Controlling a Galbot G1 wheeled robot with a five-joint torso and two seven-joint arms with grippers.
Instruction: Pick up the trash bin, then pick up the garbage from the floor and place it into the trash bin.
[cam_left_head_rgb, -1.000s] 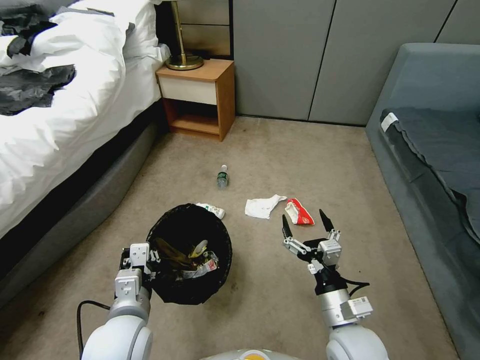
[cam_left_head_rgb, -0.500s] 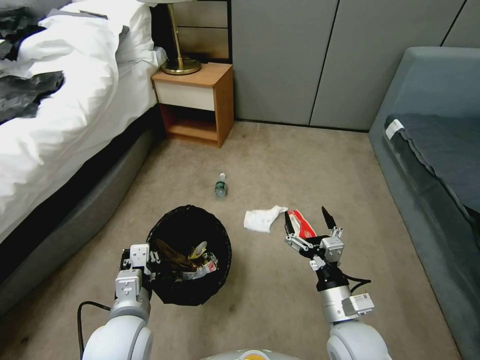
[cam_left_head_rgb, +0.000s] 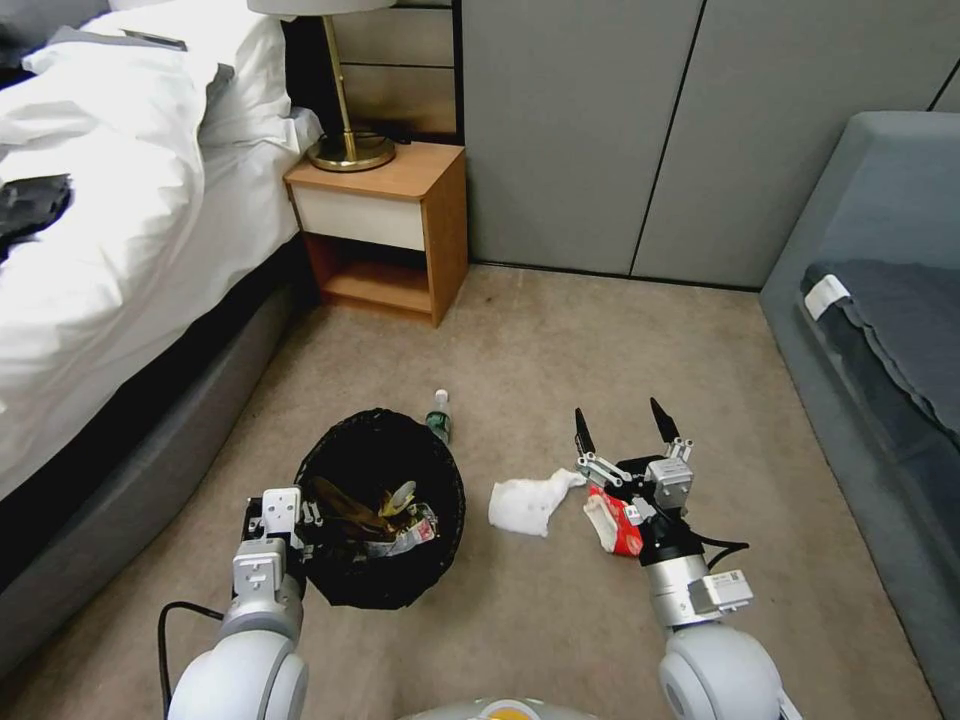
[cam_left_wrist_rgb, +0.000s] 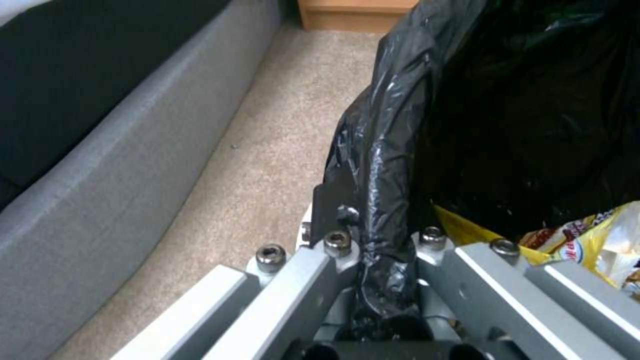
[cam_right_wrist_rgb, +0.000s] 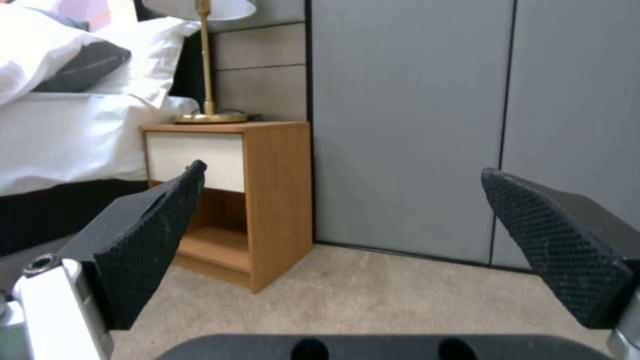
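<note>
The trash bin, lined with a black bag, hangs in front of me with my left gripper shut on its rim. The left wrist view shows the bag's edge pinched between the jaws, with yellow wrappers inside the bin. On the carpet lie pieces of garbage: a white tissue, a red wrapper and a small plastic bottle just behind the bin. My right gripper is open, held above the red wrapper with its fingers pointing forward. Its black pads stand wide apart with nothing between them.
A bed with white bedding runs along the left. A wooden nightstand with a brass lamp stands ahead left, a grey wall behind it. On the right is a grey sofa. Bare carpet lies ahead.
The whole head picture has shifted: the camera moved forward. The tissue, wrapper and bottle now lie closer, and the right gripper stands over the red wrapper. The left gripper still holds the bin.
</note>
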